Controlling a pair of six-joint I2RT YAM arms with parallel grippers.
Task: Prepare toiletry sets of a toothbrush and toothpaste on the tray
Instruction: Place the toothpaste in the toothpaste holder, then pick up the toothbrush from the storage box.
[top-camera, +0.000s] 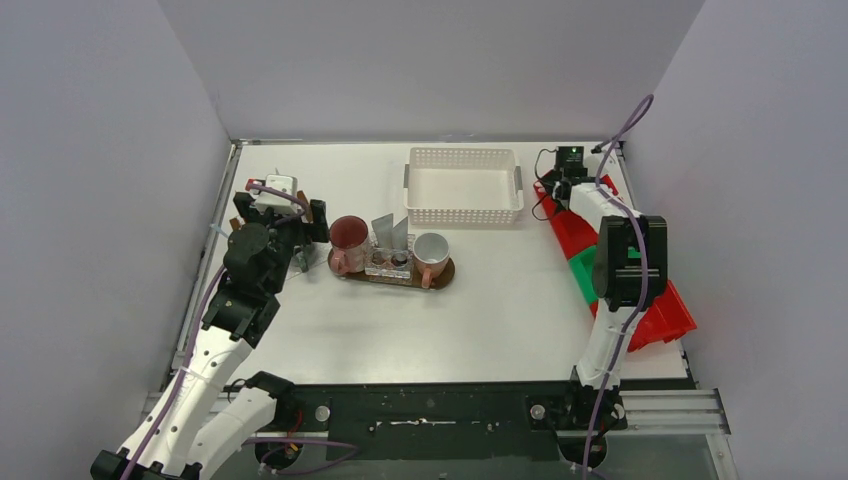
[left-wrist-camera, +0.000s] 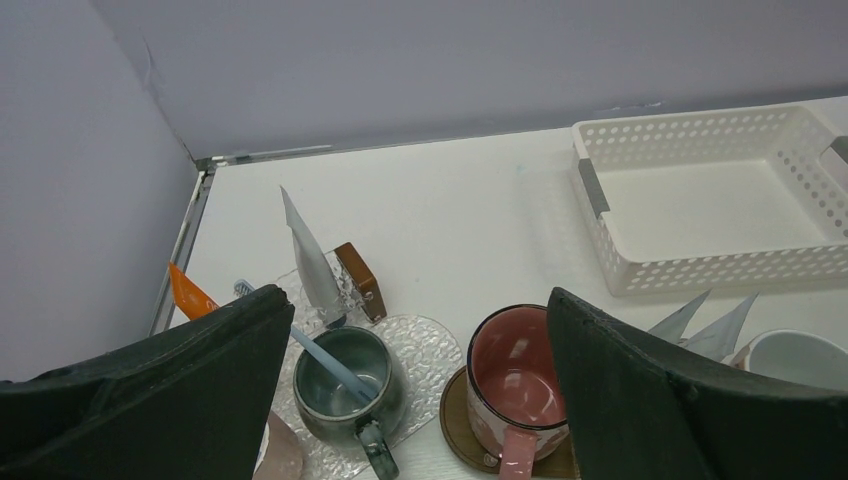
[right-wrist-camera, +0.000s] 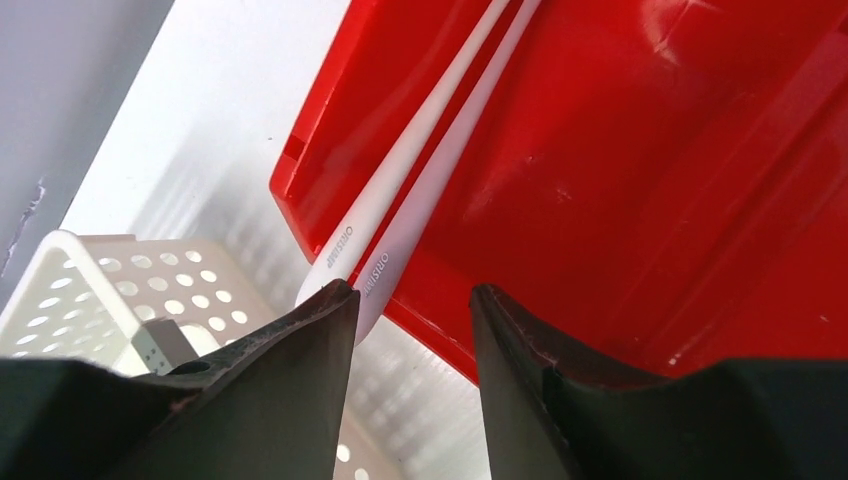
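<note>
Toiletry sets sit mid-table, left of centre. The maroon mug (top-camera: 348, 235) and white mug (top-camera: 432, 248) are on the wooden tray (top-camera: 446, 272), with two grey tubes (left-wrist-camera: 690, 318) standing between them. The dark green mug (left-wrist-camera: 345, 385) sits on a clear glass dish (left-wrist-camera: 432, 348) just left of the tray. It has one pale blue toothbrush (left-wrist-camera: 325, 358) leaning in it and one tube (left-wrist-camera: 312, 265) upright just behind.

A sliver of a pale pinkish mug (left-wrist-camera: 282, 455) shows at the bottom edge, so the count is four mugs, three tubes and one brush in a mug.

Two white toothbrushes (right-wrist-camera: 375, 268) lie side by side in the red bin (right-wrist-camera: 650, 150) at the table's right edge.

Right gripper (right-wrist-camera: 412, 295) is down in that bin with its jaws about half closed. The gap shows red plastic and some white table. The handle ends touch the inner edge of one fingertip (right-wrist-camera: 330, 310), nothing clamped.

Left gripper (left-wrist-camera: 415, 300) hangs over the green and maroon mugs, jaws spread wide, holding nothing.

Also around:
- One white perforated basket (top-camera: 465, 214) behind the tray.
- One brown block (left-wrist-camera: 360, 280) beside the green mug's tube.
- One orange piece (left-wrist-camera: 190, 292), partly hidden by a finger.
- A green patch (top-camera: 585, 275) against the red bin.
</note>
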